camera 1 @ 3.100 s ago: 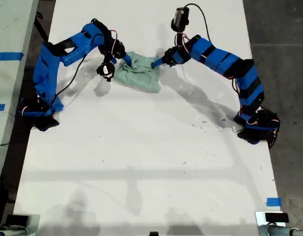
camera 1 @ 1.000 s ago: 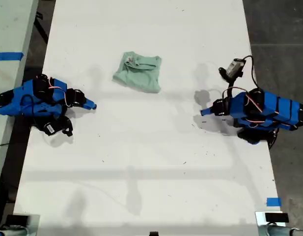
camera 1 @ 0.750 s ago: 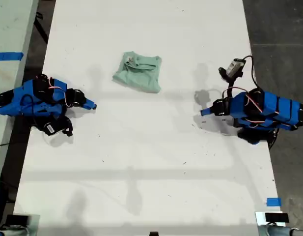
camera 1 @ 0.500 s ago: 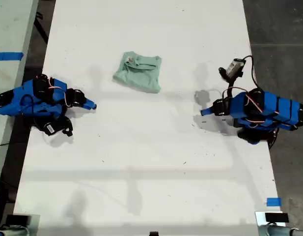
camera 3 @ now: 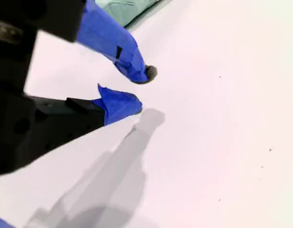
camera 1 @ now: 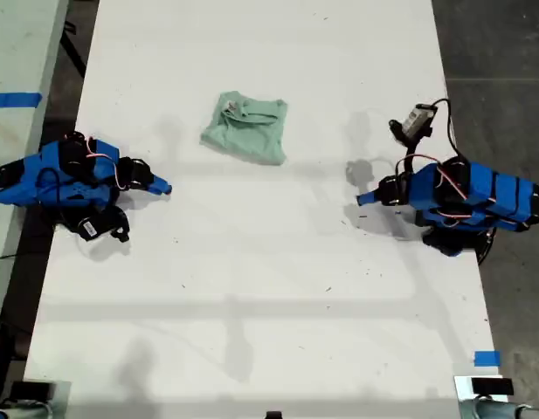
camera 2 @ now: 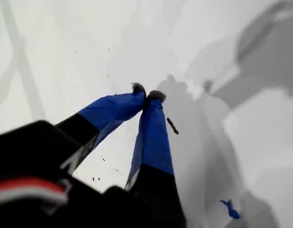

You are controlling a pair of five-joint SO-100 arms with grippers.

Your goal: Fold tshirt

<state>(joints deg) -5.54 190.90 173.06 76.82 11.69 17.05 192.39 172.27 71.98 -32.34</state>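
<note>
"Looking along my first end effector [camera 2: 147, 92], you see its two blue fingers pressed together at the dark tips, with nothing between them. Under it is only white tabletop [camera 2: 51, 57], a short dark mark [camera 2: 172, 126] just beside the fingers and a small blue scrap [camera 2: 230, 209] farther off."

"And you can see my second end effector [camera 3: 142, 90] is different: its blue fingers stand a little apart, a clear gap between the tips, nothing in it. Beyond them, at the edge of that picture, a corner of the tshirt [camera 3: 127, 7] shows, well apart from the tips."

"From the exterior view you get the tshirt [camera 1: 245, 128] whole: a pale mint bundle, folded into a rough rectangle, lying flat on the tabletop in the upper middle of that view. Nothing touches it."

"You also see one blue arm [camera 1: 68, 179] folded low at the exterior view's left and another blue arm [camera 1: 461, 196] folded low at the exterior view's right, both tips pointing toward the middle and well apart from the cloth. I cannot tell you from the wrist views which of them is first and which second."

"One piece of blue tape [camera 1: 487, 358] sits near the exterior view's lower right corner."
</note>
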